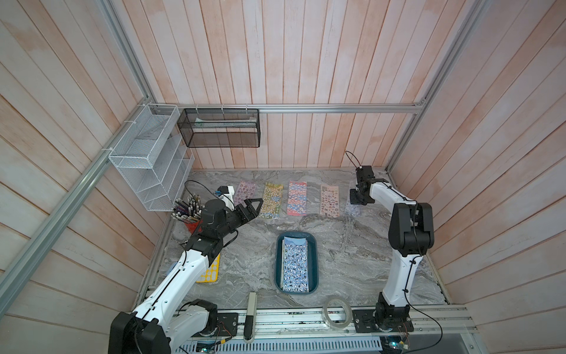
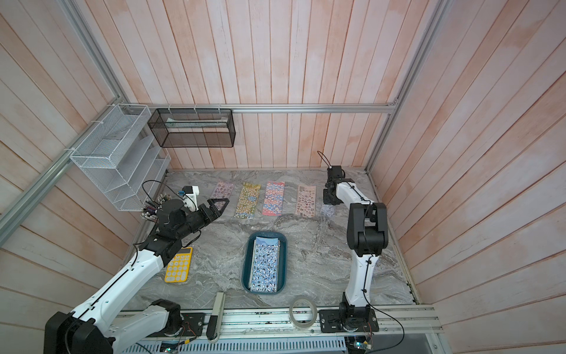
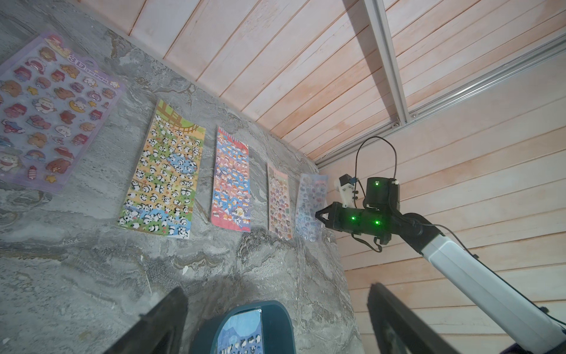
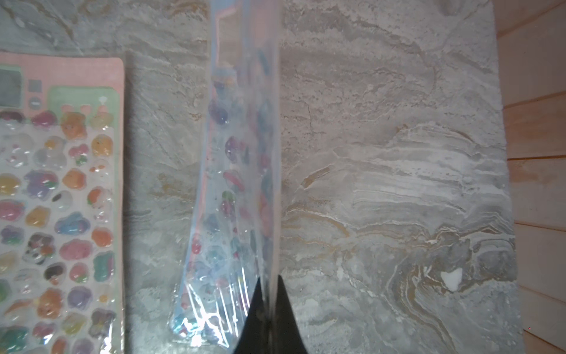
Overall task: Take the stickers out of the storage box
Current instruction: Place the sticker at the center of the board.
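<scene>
- Holding the left jaws wide apart and empty, hovering above the grey marble-patterned counter (image 1: 352, 260) near the left end of the laid-out row.
- Clamping the right jaws on one edge of a translucent blue-tinted sticker sheet (image 3: 310, 208) in a clear sleeve at the right end of that row. Pinching it edge-up, not flat, as seen in the right wrist view (image 4: 239, 184).
- Noting a blue sticker sheet with small black-and-white figures (image 1: 295, 266) lying flat in the shallow dark teal plastic storage box (image 1: 314, 260), mid-counter between the two arms.
- Looking from the left jaws and finding the box toward the near edge and to the right, its long axis running near-to-far, across the row.
- Judging the left arm nearer and free, so probably reaching for a short end of the boxed sheet.
- Counting one box.
- Counting four sheets lying flat: a purple sheet (image 3: 46, 107), a yellow-green sheet (image 3: 165, 174), a red-and-blue sheet (image 3: 231, 184) and a pink sheet (image 3: 278, 202).
- Counting a fifth in the right jaws and at least one in the box, without being able to tell whether more are lying beneath.
</scene>
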### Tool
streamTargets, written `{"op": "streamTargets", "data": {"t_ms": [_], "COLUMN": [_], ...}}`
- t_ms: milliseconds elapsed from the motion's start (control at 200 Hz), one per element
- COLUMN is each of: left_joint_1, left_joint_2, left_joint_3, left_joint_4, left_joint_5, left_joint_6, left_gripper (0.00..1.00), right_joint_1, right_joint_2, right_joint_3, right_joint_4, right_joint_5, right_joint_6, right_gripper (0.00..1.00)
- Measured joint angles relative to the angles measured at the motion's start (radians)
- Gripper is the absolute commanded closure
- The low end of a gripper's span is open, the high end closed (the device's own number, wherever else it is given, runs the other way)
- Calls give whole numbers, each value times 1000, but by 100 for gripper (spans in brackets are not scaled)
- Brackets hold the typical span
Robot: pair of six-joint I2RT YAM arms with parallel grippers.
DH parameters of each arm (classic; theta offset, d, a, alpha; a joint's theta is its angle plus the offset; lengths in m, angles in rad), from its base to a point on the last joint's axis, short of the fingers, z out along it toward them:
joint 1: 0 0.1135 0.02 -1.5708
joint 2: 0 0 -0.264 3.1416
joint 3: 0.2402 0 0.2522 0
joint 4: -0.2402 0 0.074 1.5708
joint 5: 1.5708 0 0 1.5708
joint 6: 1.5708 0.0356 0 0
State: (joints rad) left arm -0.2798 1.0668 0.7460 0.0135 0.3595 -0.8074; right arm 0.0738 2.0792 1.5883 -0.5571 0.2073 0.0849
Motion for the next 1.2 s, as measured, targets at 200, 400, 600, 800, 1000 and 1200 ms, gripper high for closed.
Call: {"op": "streamTargets", "data": {"t_ms": [200, 400, 600, 800, 1000, 1200], "left_joint_1": [0, 0, 0, -12, -24, -24], "left_joint_2": [23, 37, 65, 85, 89, 104], "left_joint_3": [0, 2, 17, 17, 17, 35], "left_joint_4": [0, 0, -1, -20, -29, -41], "left_joint_5": [1, 3, 4, 2, -1, -1], "left_joint_6": [-1, -1, -2, -6, -5, -5], "left_gripper": [7, 8, 9, 10, 10, 10], "right_joint_1": [0, 0, 0, 0, 0, -3], "right_joint_2": [61, 93, 124, 136, 156, 168], "right_joint_3": [29, 57, 79, 98, 100, 99], "right_joint_4": [-5, -6, 4, 12, 31, 43], "right_joint_5": [34, 95, 154, 189, 223, 246], "right_joint_6": [-26, -55, -85, -111, -133, -142], "right_gripper": [100, 100, 100, 99, 85, 74]}}
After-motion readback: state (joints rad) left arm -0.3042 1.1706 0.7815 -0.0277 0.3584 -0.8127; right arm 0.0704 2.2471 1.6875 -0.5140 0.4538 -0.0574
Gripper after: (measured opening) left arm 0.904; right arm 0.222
